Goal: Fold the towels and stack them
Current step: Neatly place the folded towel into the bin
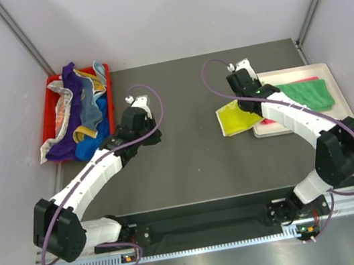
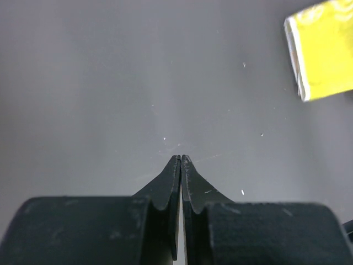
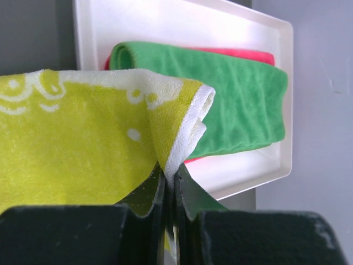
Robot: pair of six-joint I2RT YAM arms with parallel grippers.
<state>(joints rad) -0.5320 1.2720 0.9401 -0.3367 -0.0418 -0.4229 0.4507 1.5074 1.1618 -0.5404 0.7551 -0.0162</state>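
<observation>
No readable text or labels anywhere.

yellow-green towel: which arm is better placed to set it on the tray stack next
Likely right. The right gripper is shut on the yellow-green towel, beside the white tray with the folded green towel. The left gripper is shut, empty, over the table.

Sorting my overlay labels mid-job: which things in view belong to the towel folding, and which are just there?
Job: yellow-green towel in the right pincer; green towel atop pink towel; heap of towels.
Just there: white tray under the stack; red bin holding the heap; table.
</observation>
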